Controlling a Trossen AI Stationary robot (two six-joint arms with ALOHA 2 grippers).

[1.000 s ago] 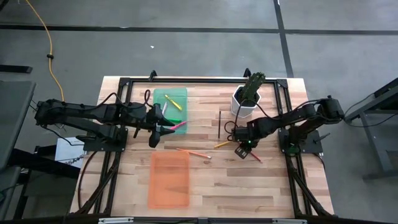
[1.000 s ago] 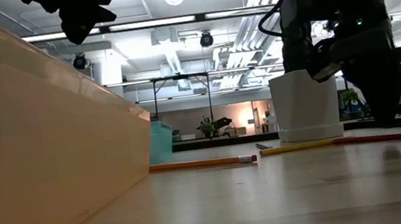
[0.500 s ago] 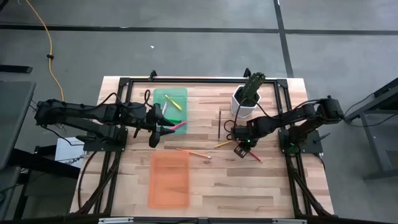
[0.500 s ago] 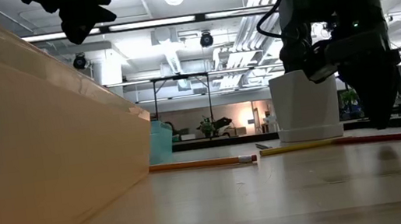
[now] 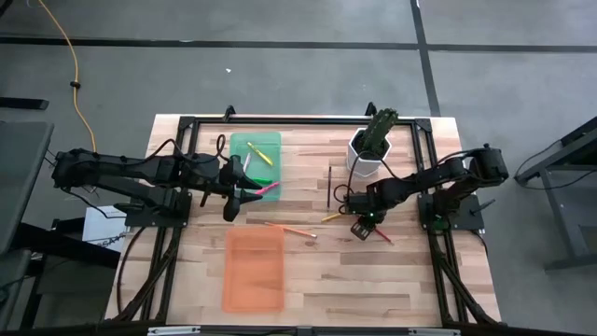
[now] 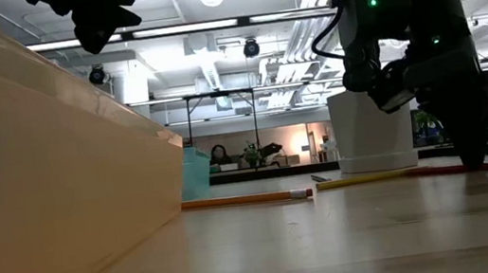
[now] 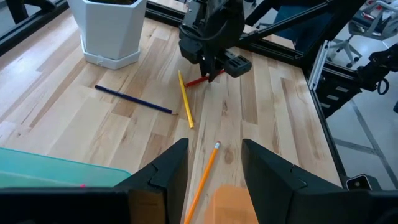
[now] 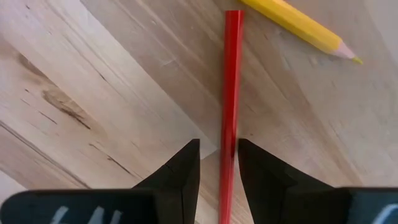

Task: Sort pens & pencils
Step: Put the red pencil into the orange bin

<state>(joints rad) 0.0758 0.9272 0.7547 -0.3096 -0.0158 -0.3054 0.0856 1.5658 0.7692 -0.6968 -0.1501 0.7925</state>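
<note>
Pens (image 5: 260,168) lie in the green tray (image 5: 239,149); four pencils lie on the bench beside it, unsorted. The right end effector (image 8: 219,180) straddles the red pencil (image 8: 231,81), fingers apart, not clenched. The left end effector (image 7: 214,165), released, hovers by the tray.

My high camera looks straight down on the whole pale wooden plank tabletop (image 5: 392,280). My low one sits level beside the translucent orange tray (image 6: 40,184). The right wrist camera hovers close over the thin red pencil (image 8: 230,93), which the left wrist camera sees farther off.
</note>
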